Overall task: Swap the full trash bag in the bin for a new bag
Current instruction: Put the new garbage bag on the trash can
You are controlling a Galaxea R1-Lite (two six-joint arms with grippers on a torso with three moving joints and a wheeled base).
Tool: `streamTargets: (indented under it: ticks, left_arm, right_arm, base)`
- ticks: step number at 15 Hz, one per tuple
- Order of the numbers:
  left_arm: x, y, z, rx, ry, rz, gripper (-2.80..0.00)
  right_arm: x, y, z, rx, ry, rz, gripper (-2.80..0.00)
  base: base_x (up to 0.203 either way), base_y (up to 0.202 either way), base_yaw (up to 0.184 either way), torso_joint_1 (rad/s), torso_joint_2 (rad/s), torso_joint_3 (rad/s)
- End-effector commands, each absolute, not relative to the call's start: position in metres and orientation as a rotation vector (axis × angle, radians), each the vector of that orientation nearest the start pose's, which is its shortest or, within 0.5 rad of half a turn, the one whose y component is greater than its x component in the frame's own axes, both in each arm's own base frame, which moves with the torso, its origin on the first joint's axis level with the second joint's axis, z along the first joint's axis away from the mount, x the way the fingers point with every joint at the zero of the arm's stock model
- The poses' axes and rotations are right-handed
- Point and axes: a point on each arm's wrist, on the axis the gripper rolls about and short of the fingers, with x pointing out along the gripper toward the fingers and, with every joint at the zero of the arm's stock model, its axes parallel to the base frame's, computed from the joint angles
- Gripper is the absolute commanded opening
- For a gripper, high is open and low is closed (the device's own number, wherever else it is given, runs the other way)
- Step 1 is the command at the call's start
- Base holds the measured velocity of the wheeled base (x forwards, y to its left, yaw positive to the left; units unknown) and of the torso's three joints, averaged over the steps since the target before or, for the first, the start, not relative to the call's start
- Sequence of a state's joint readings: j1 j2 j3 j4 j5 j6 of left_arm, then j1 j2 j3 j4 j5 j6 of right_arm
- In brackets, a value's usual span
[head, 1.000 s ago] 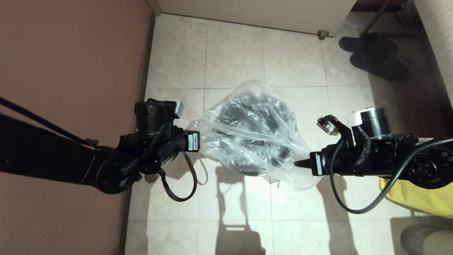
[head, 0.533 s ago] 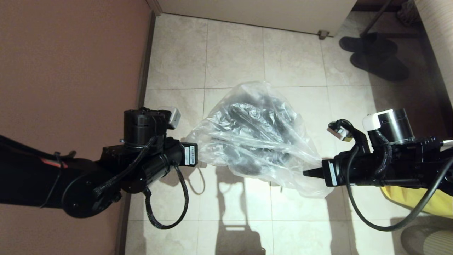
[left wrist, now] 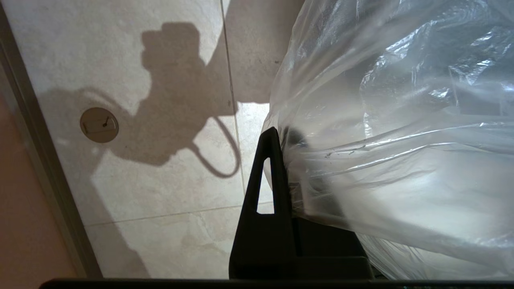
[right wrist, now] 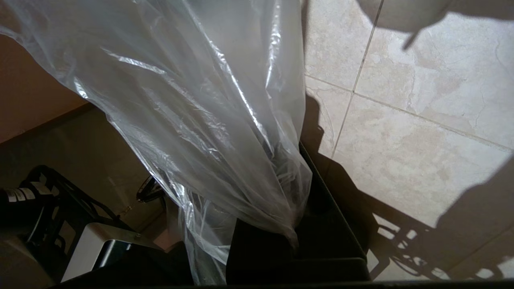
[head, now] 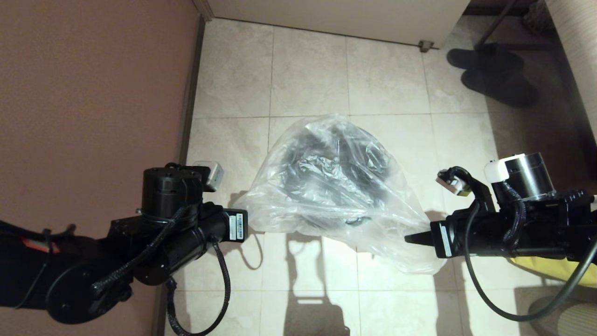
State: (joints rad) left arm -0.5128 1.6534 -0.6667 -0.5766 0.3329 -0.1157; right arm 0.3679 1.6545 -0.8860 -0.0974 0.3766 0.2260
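Floor [head: 308, 74] is tiled, brown wall [head: 93, 93] on the left. Bag [head: 336, 186] is the big thing mid-scene, clear and crinkly, stretched between my two hands and draped over the bin [head: 326, 172], which only shows as a dark shape through the film. I judge the mouth isn't seated round the rim yet; I can't see the rim clearly.

Left hand [head: 249, 224] is at the bag's left near corner, clenched on the film; the left wrist view shows plastic pinched against a finger [left wrist: 273, 168]. Right hand [head: 408, 239] is at the right near corner, one finger tip poking out beside the film. The right wrist view shows plastic bunched down into that hand, so I read it as grasping the bag too.

Risks as I see them:
- Thin film is taut between the hands. Spread wider and it could tear or slip out of a pinch.
- Right grip holds a bunched wad, not a clean edge, so it may slide free on a pull.
- Bin is hidden under plastic, so I could lower off-centre and tip it.
- Loose film hangs low at the right near side and could snag.

Yellow bag [head: 550, 268] sits right, under the right arm; slippers [head: 494, 74] far right.
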Motion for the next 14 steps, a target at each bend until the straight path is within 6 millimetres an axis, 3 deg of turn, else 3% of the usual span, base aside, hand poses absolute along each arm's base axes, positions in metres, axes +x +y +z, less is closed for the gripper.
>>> streamTargets:
  ticks: [1,4,9,14]
  left_arm:
    - [0.246,-0.13,0.15,0.057,0.395,-0.154,-2.8]
    - [0.252,-0.135,0.149,0.05,0.382,-0.159,-2.8]
    - [0.257,-0.138,0.19,-0.014,0.226,-0.171,-2.8]
    - [0.255,-0.139,0.18,0.004,0.259,-0.175,-2.8]
  right_arm:
    - [0.259,0.109,0.167,0.212,0.771,0.636,-2.8]
    - [0.261,0.109,0.171,0.212,0.755,0.638,-2.8]
    - [0.263,0.113,0.196,0.294,0.695,0.692,-2.8]
    - [0.257,0.11,0.19,0.295,0.74,0.674,-2.8]
  base:
    - [0.0,0.0,0.0,0.0,0.0,0.0]
    - [0.0,0.0,0.0,0.0,0.0,0.0]
    - [0.0,0.0,0.0,0.0,0.0,0.0]
    - [0.0,0.0,0.0,0.0,0.0,0.0]
